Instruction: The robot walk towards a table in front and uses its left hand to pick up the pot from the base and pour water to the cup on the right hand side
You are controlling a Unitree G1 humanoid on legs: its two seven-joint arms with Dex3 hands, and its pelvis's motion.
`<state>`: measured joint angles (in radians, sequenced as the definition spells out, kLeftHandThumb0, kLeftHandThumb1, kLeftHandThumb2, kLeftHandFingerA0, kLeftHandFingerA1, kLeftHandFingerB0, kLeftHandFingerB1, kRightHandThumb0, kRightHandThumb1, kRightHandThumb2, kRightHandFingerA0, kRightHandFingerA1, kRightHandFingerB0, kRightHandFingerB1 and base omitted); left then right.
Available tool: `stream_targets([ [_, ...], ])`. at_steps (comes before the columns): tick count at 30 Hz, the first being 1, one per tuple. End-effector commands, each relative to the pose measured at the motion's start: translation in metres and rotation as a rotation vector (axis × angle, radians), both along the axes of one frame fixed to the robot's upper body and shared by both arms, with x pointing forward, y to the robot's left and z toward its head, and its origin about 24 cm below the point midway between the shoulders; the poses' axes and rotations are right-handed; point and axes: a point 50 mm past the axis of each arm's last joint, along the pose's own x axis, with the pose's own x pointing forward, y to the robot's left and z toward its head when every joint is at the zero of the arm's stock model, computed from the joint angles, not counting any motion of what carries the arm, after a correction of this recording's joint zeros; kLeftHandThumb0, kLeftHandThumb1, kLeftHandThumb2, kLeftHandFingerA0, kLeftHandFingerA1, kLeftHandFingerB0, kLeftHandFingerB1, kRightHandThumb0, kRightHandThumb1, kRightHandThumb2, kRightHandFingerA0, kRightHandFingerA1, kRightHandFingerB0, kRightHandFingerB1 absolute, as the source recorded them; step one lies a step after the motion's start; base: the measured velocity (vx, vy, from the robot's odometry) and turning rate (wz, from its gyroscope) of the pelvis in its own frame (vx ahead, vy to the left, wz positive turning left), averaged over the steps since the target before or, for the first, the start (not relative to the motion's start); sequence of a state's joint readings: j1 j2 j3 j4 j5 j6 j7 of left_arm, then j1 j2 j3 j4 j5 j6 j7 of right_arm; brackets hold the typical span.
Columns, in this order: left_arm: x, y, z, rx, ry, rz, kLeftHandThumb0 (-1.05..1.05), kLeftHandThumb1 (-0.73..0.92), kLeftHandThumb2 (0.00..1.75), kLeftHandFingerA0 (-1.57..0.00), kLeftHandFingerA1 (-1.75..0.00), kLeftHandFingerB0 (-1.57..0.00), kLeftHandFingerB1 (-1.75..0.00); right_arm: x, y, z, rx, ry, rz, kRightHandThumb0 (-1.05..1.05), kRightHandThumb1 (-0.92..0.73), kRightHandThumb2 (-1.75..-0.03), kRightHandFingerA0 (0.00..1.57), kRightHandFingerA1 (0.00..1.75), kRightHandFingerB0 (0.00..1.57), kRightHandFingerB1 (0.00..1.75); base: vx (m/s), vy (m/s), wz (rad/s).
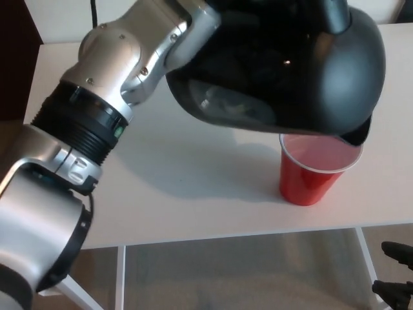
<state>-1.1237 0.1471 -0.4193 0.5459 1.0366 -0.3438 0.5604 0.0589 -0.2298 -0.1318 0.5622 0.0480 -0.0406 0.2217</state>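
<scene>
pot [290, 71]: tilted over cup [316, 169], spout at its rim
left hand: hidden, grip can't tell
cup: upright on desk [193, 187]

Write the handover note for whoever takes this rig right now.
Left hand: hidden behind the pot, which its arm holds tilted in the air; grip not visible.
Right hand: low by the table's front right corner, holding nothing visible.
Cup: upright on the table near its front edge, the pot's spout over its rim.
Done: pot lifted and brought to the cup.
Left: finish pouring; no stream visible, so check the cup's level.
</scene>
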Motion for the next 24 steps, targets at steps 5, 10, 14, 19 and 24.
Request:
stream_targets([
  [5,0.036,0.16,-0.009,-1.204,0.748,0.03,-0.15,0.66,0.55,-0.72,-1.75,-0.55,-1.75,-0.009,-0.005,-0.005,0.003,0.024,-0.021,-0.21,-0.53,-0.55,0.72,0.5,0.38,0.36,0.0,0.0,0.0],
  [10,0.035,0.189,-0.04,-1.387,0.826,0.025,-0.09,0.62,0.53,-0.73,-1.75,-0.59,-1.75,-0.008,-0.005,-0.007,-0.002,0.03,-0.026,-0.2,-0.52,-0.55,0.71,0.49,0.38,0.36,0.0,0.0,0.0],
  [14,0.031,0.208,-0.066,-1.497,0.877,0.026,-0.06,0.62,0.53,-0.74,-1.75,-0.57,-1.75,-0.01,-0.006,-0.007,-0.01,0.037,-0.03,-0.22,-0.52,-0.55,0.72,0.49,0.39,0.36,0.0,0.0,0.0],
  [19,0.022,0.224,-0.099,-1.598,0.931,0.04,-0.05,0.63,0.53,-0.73,-1.75,-0.55,-1.75,-0.01,-0.005,-0.009,0.0,0.038,-0.034,-0.21,-0.53,-0.55,0.7,0.49,0.38,0.36,0.0,0.0,0.0],
  [24,0.014,0.23,-0.125,-1.637,0.965,0.078,-0.05,0.61,0.52,-0.71,-1.75,-0.55,-1.75,-0.011,-0.005,-0.01,0.003,0.039,-0.031,-0.22,-0.52,-0.55,0.72,0.49,0.39,0.36,0.0,0.0,0.0],
])
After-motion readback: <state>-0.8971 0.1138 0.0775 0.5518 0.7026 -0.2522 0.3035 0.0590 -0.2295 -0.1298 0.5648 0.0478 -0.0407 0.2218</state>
